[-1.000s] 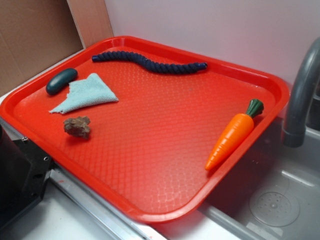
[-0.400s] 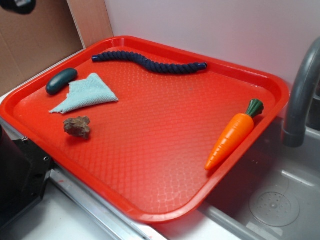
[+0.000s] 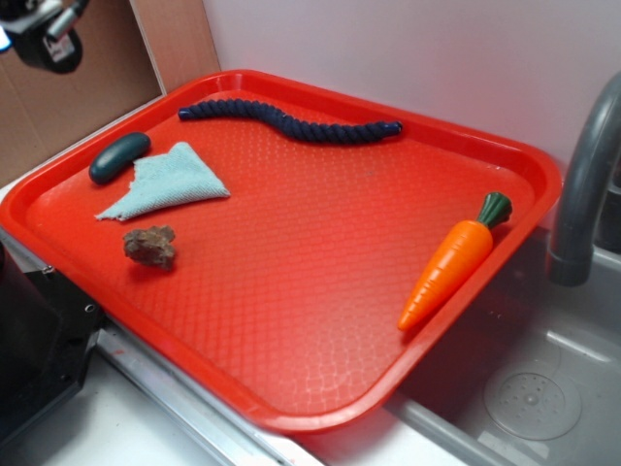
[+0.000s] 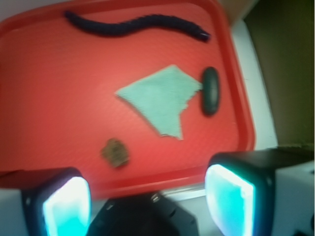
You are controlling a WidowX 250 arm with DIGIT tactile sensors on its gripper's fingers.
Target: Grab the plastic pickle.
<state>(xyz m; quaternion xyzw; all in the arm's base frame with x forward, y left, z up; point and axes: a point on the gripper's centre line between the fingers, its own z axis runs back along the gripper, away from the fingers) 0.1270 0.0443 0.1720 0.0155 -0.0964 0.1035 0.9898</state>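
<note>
The plastic pickle (image 3: 118, 157) (image 4: 211, 90) is a small dark teal oblong lying near the far left corner of the red tray (image 3: 320, 291) (image 4: 49, 73), right beside a pale green cloth (image 3: 165, 180) (image 4: 160, 98). My gripper (image 4: 147, 201) hangs high above the tray's near edge. Its two cyan-padded fingers (image 4: 66, 206) stand wide apart with nothing between them. In the exterior view only a piece of the arm (image 3: 44, 34) shows at the top left corner, above and left of the pickle.
A dark blue rope (image 3: 286, 121) (image 4: 133, 25) lies along the tray's far side. A brown lump (image 3: 150, 246) (image 4: 115, 152) sits near the cloth. An orange carrot (image 3: 454, 260) rests at the right rim, by a grey faucet (image 3: 587, 184) and sink (image 3: 534, 398).
The arm has come into the exterior view at the top left and dropped a little lower. The objects on the tray have not moved.
</note>
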